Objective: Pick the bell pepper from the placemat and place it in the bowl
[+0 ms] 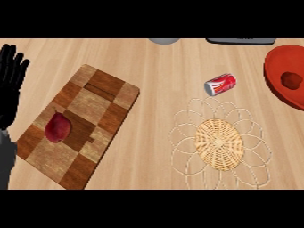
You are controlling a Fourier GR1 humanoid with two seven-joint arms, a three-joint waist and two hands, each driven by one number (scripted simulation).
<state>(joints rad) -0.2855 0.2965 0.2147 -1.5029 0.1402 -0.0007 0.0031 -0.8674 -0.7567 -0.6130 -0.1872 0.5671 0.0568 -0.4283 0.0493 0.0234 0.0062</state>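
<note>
Bell pepper (291, 80) is being cradled inside the red bowl (279, 91); the left hand (2, 91) is being held open, fingers straight, at the left edge.

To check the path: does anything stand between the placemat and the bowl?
Nothing visible does. The can lies on its side beyond the placemat, left of the bowl, off the straight path.

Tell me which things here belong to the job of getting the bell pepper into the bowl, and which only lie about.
Job:
- red bowl
- red piece inside it, probably the bell pepper
- woven placemat, nothing on it

Lying about:
- checkered board with a reddish vegetable on it
- soda can
- grey object and dark object at the far edge
</note>
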